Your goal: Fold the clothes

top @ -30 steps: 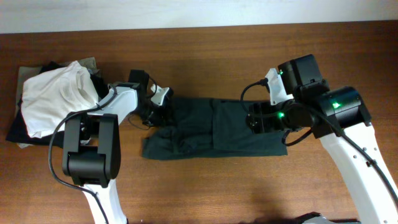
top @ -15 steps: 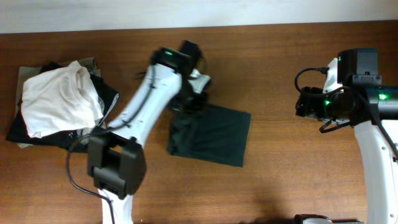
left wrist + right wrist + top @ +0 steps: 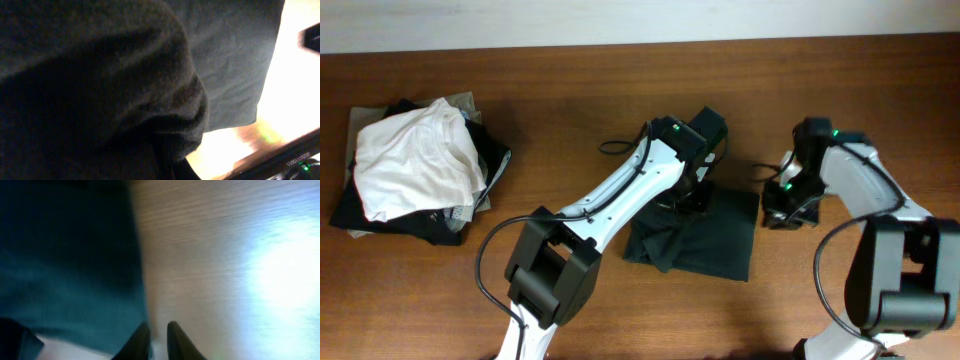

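— While the left hand (image 3: 698, 190) sits buried in the T-shirt (image 3: 712, 245) at centre frame, I cannot tell its grip; snagged cloth could undo the fold.
— The right hand (image 3: 159, 332) is nearly together, empty, at its edge.

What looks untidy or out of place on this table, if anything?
The folded dark T-shirt lies askew on the table, and its left side is bunched in lumps, not flat. The white shirt on the left pile is crumpled too.
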You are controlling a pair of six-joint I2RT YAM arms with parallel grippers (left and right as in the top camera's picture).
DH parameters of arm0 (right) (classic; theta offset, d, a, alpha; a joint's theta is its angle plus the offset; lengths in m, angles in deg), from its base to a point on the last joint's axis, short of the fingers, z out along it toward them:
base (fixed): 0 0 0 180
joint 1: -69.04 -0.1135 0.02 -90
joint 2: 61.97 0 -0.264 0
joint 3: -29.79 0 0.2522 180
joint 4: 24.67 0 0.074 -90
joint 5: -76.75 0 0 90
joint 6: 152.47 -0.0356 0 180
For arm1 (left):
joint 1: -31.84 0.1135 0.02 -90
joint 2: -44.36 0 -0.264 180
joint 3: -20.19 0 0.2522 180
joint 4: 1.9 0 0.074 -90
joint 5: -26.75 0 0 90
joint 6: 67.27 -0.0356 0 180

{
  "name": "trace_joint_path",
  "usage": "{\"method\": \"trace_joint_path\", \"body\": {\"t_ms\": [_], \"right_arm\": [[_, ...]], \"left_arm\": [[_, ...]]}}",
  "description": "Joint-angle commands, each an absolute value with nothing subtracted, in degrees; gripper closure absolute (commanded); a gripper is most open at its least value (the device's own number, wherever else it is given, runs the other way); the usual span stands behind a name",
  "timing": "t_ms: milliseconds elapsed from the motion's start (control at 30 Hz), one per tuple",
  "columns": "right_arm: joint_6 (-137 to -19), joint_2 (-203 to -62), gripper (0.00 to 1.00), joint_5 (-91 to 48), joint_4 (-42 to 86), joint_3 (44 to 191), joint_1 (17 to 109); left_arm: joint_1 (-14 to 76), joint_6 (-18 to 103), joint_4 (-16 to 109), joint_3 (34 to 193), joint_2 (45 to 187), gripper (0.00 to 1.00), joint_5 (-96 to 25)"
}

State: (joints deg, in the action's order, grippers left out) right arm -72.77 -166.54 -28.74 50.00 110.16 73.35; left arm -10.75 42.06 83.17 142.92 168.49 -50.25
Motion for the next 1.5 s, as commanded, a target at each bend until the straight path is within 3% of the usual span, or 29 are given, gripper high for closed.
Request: {"method": "trace_joint_path", "body": {"t_ms": [0,67,233,400,433,500,533,667,833,867,933,1033,1100,1167,1367,1467], "right_arm": [[-70.9,-168.9,0.83,-40.0,42.5,103.6,73.7],[-68.5,-169.2,0.83,-44.8,36.7,99.3,73.7],[-71.6,-169.2,0.86,-40.6,31.8,93.3,73.7],[-71.5,-169.2,0.87,-40.0,31.5,93.1,73.7],[-71.5,-169.2,0.87,-40.0,31.4,93.1,73.7],[-71.5,-169.2,0.87,-40.0,31.5,93.1,73.7],[-71.5,-169.2,0.87,-40.0,31.5,93.1,73.7],[-71.5,-169.2,0.86,-40.0,32.2,93.3,73.7],[-69.2,-162.7,0.84,-45.1,42.6,100.8,82.2],[-68.2,-159.3,0.83,-46.8,44.8,102.1,83.8],[-67.2,-150.7,0.81,-47.6,47.2,103.2,84.9],[-67.2,-139.5,0.78,-47.1,47.3,103.2,84.9],[-67.2,-137.1,0.77,-47.1,46.7,103.2,84.9],[-67.2,-137.3,0.77,-46.6,46.7,103.1,84.9],[-71.0,-137.3,0.76,-37.2,46.0,103.1,84.9],[-72.4,-137.3,0.69,-35.2,44.6,103.1,84.9]], "left_arm": [[-9.7,42.6,84.0,142.7,168.6,0.95,-50.6],[-9.6,42.4,84.1,142.7,168.6,0.95,-50.6],[-9.6,42.4,87.0,145.7,168.5,1.0,-50.4],[-13.3,42.4,90.3,155.6,168.9,0.95,-52.0],[-14.2,42.4,90.2,155.6,169.4,0.8,-52.2],[-15.1,42.4,90.8,155.6,170.3,0.4,-52.7],[-14.9,42.4,91.0,155.6,170.3,0.01,-53.8],[-11.4,39.9,97.0,156.9,170.2,0.01,-54.8],[-2.8,36.4,103.1,156.6,170.3,0.01,-62.6],[-1.5,35.6,101.5,154.8,170.3,0.11,-62.6],[-0.3,31.9,95.6,148.6,170.3,0.48,-59.1],[-0.3,31.5,86.8,136.8,170.4,0.93,-55.1],[-1.3,28.5,86.0,134.5,170.4,0.99,-43.8],[-4.0,27.8,85.8,134.8,170.0,0.99,-37.1],[-18.0,24.3,86.6,135.4,167.0,0.99,-34.3],[-19.0,23.0,90.5,137.7,164.8,1.0,-35.1]]}}
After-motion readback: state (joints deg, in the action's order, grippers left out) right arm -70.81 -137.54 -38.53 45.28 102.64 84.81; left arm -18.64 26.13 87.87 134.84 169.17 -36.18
